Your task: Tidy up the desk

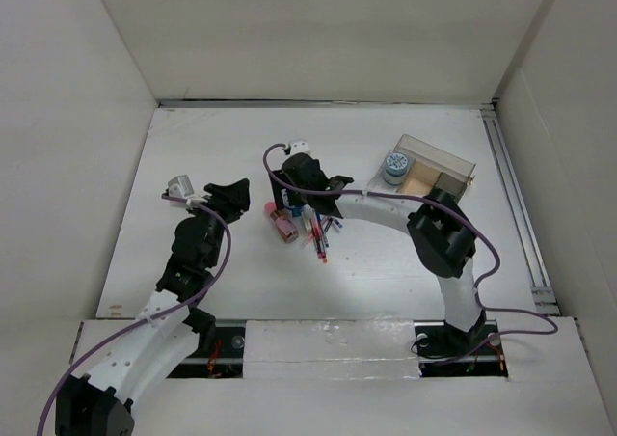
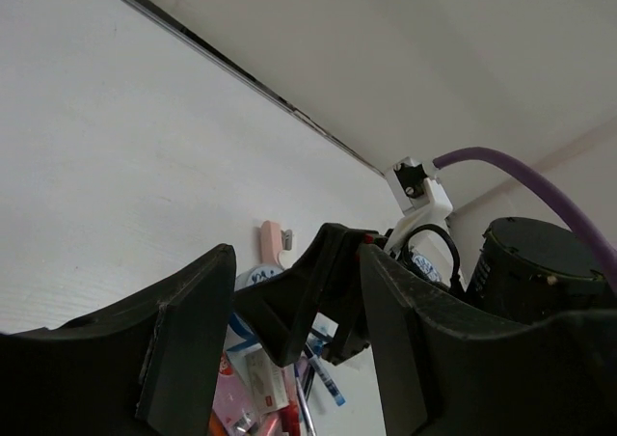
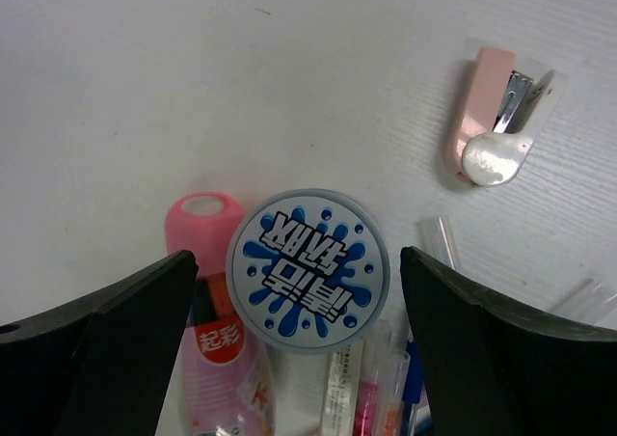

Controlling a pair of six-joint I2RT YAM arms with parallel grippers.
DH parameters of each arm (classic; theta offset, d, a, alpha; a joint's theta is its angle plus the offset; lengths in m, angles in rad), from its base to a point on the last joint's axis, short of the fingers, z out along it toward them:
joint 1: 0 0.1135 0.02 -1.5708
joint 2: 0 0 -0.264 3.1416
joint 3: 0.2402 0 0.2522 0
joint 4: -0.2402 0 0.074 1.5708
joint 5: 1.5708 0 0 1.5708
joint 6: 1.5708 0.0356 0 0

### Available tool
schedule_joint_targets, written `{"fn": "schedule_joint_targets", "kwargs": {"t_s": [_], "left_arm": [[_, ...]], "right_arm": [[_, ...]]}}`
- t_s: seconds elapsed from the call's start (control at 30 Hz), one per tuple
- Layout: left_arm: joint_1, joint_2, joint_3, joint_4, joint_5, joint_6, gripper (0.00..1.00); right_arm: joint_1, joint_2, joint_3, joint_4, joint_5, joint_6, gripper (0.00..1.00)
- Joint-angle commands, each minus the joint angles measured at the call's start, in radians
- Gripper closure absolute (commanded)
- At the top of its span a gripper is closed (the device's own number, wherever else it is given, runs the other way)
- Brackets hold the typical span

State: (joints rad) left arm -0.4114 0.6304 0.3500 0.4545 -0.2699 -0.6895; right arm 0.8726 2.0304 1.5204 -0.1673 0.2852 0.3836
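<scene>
The white table (image 1: 386, 272) is filling the middle of the top view, the clear tray (image 1: 439, 153) at its upper right is holding a round blue tub (image 1: 395, 165) and a tan block (image 1: 418, 178), and the left hand (image 1: 234, 193) is half open and the right hand (image 3: 294, 259) wide open, both empty, the right one over a round blue-and-white lid (image 3: 308, 272).

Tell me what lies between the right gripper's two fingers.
The right wrist view shows a round blue-and-white splash-printed disc centred in the open right gripper, a pink plastic tube beside it, pens below.
</scene>
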Motion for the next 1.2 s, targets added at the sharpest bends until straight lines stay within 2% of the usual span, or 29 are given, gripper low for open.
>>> {"fn": "schedule_joint_targets", "kwargs": {"t_s": [0.0,0.17,0.23,0.43,0.57,0.6,0.7,0.77,0.8,1.0,1.07,1.17], "left_arm": [[-0.003,-0.003,0.009,0.029,0.0,0.001,0.49],[-0.003,-0.011,0.015,0.016,-0.002,-0.001,0.49],[-0.003,-0.018,0.003,0.03,-0.009,0.001,0.49],[-0.003,-0.038,0.001,0.024,-0.011,0.001,0.49],[-0.003,-0.031,0.012,0.009,-0.012,-0.002,0.49],[-0.003,-0.032,0.012,0.009,-0.006,-0.002,0.49],[-0.003,-0.032,-0.006,0.038,-0.009,-0.004,0.49],[-0.003,-0.028,0.016,0.007,0.0,-0.004,0.49],[-0.003,-0.028,0.017,0.007,0.0,-0.004,0.49],[-0.003,-0.044,0.018,0.004,0.009,-0.004,0.49],[-0.003,-0.055,0.003,0.025,0.026,-0.005,0.49],[-0.003,-0.046,0.004,0.026,0.024,-0.01,0.48]], "right_arm": [[-0.001,0.014,0.073,-0.031,0.071,-0.008,0.09],[-0.001,0.033,0.078,-0.015,0.126,-0.014,0.15],[-0.001,0.05,0.084,-0.027,0.117,-0.008,0.2],[-0.001,0.1,0.133,-0.084,0.101,-0.003,0.24],[-0.001,0.088,0.139,-0.069,0.071,0.014,0.38],[-0.001,0.079,0.141,-0.052,0.075,0.026,0.47],[-0.015,-0.047,0.08,0.046,0.023,0.064,0.54],[-0.07,-0.183,-0.006,0.156,-0.001,0.105,0.54],[-0.07,-0.183,-0.006,0.193,-0.001,0.106,0.55],[-0.214,-0.398,-0.213,0.227,0.069,0.169,0.54],[-0.254,-0.439,-0.279,0.219,0.135,0.191,0.54],[-0.337,-0.509,-0.39,0.203,0.143,0.202,0.54]]}}
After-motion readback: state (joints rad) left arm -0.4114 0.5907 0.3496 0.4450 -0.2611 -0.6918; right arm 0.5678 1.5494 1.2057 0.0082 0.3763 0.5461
